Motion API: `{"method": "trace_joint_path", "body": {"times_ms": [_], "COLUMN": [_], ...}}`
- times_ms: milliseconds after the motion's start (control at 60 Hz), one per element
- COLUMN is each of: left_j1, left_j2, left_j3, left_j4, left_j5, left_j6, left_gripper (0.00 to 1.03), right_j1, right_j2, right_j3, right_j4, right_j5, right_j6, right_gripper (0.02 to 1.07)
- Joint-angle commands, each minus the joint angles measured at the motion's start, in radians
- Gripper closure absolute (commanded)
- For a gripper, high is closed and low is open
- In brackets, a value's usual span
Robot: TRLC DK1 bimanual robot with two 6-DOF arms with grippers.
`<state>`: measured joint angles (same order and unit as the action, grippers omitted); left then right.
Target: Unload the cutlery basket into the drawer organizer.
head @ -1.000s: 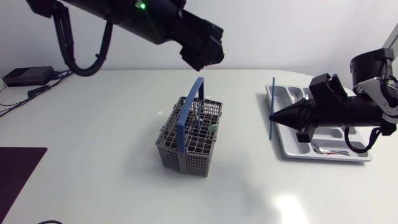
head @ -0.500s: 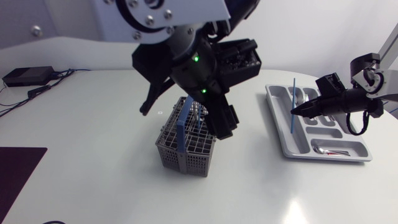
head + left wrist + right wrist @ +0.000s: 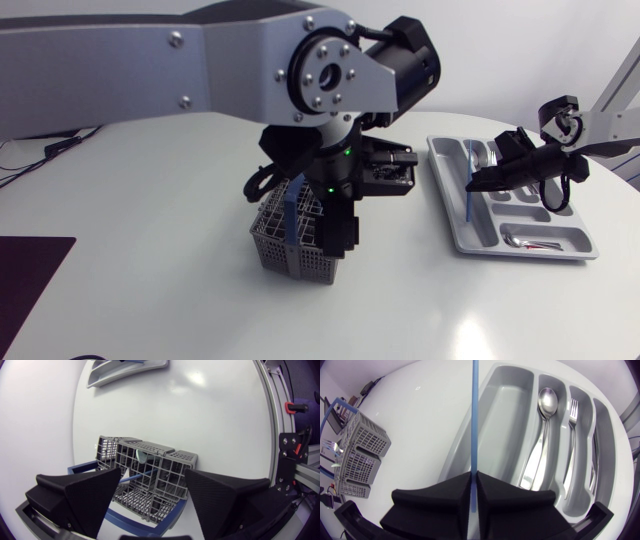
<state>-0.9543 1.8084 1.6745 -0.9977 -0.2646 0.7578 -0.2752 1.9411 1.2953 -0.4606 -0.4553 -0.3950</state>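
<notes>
The right gripper (image 3: 474, 476) pinches blue rod (image 3: 474, 415) — over organizer (image 3: 506, 407).

Grey basket (image 3: 272, 240) upright, blue stick (image 3: 470, 182) at organizer (image 3: 461, 226)

A lab: left arm (image 3: 200, 50) and right arm (image 3: 610, 122) over a white table (image 3: 150, 250).

From where I stand there is nothing to read: no word, number, label or sign can be made out on the cutlery basket (image 3: 285, 252), the drawer organizer (image 3: 478, 232), the thin blue stick (image 3: 469, 180), the left arm (image 3: 200, 60) or the table (image 3: 150, 260).
</notes>
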Motion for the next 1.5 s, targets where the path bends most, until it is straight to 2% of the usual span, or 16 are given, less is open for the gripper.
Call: {"method": "trace_joint_path", "body": {"times_ms": [0,67,100,150,217,550,783,867,900,1033,1167,1217,1250,1483], "left_j1": [-0.012,-0.009,-0.006,-0.003,0.000,0.014,0.011,0.012,0.012,0.014,0.008,0.006,0.005,-0.006], "left_j2": [0.040,0.062,0.077,0.094,0.120,0.229,0.278,0.292,0.296,0.304,0.309,0.310,0.310,0.282], "left_j3": [0.021,0.041,0.056,0.076,0.108,0.183,0.202,0.208,0.209,0.208,0.206,0.214,0.217,0.252], "left_j4": [-0.013,-0.010,-0.010,-0.009,0.002,0.013,0.013,0.013,0.013,0.005,-0.004,-0.004,-0.004,-0.025], "left_j5": [-0.005,-0.005,-0.005,-0.008,-0.038,-0.147,-0.182,-0.190,-0.194,-0.205,-0.228,-0.239,-0.243,-0.243], "left_j6": [0.055,0.066,0.067,0.067,0.063,0.044,0.015,0.005,-0.006,-0.025,-0.045,-0.049,-0.052,-0.069], "left_gripper": [0.07,0.07,0.07,0.07,0.09,0.33,0.45,0.54,0.62,0.66,0.79,0.92,0.96,0.97], "right_j1": [0.007,0.007,0.005,0.005,0.005,0.014,0.034,0.036,0.036,0.044,0.054,0.057,0.060,0.079], "right_j2": [0.041,0.042,0.039,0.033,0.015,-0.146,-0.263,-0.289,-0.300,-0.332,-0.372,-0.383,-0.390,-0.459], "right_j3": [0.027,0.024,0.021,0.013,-0.002,-0.096,-0.169,-0.182,-0.185,-0.206,-0.226,-0.229,-0.229,-0.257], "right_j4": [-0.023,-0.023,-0.023,-0.021,-0.018,-0.016,-0.015,-0.018,-0.020,-0.021,-0.023,-0.029,-0.035,-0.049], "right_j5": [0.007,0.007,0.007,0.006,0.003,-0.046,-0.052,-0.054,-0.056,-0.060,-0.063,-0.065,-0.066,-0.080], "right_j6": [0.033,0.030,0.025,0.021,0.012,0.002,-0.005,-0.007,-0.008,-0.011,-0.015,-0.015,-0.015,-0.019], "right_gripper": [0.77,0.46,0.36,0.28,0.23,0.23,0.23,0.23,0.23,0.23,0.23,0.22,0.22,0.22]}}
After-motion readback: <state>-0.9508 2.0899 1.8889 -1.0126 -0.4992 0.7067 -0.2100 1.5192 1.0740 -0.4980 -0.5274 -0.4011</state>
